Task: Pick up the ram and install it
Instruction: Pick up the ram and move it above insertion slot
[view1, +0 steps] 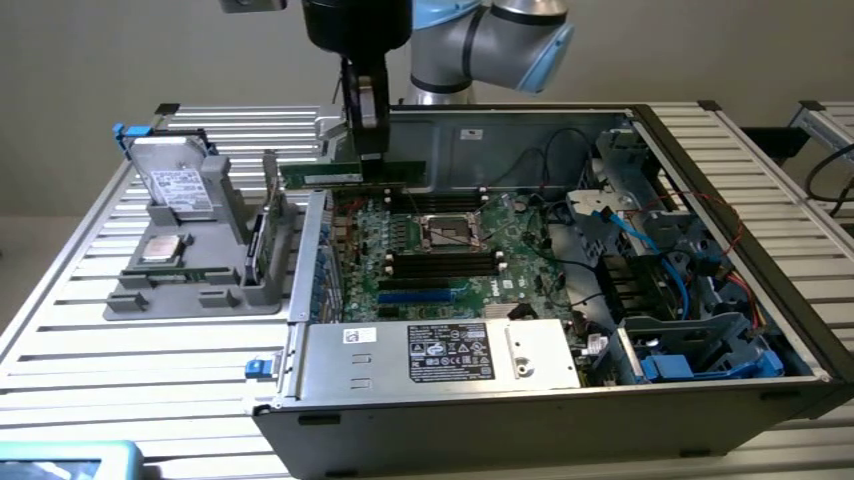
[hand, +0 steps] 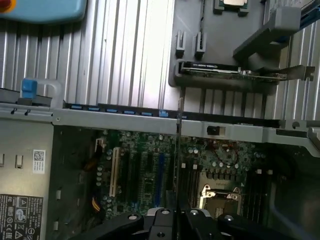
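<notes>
Slatted metal table (view1: 60, 300), with the open PC case (view1: 400, 435) lying on it and the motherboard (view1: 527, 250) exposed. Your pick looks done: the gripper (view1: 370, 158) has its jaws pinched on the ram (view1: 350, 174), held level by its upper edge. It hangs high and to the left of the black memory slots (view1: 434, 197) beyond the CPU socket (view1: 447, 228). In the wrist view the stick is edge-on over the board. It doesn't look seated, so the install is left.
</notes>
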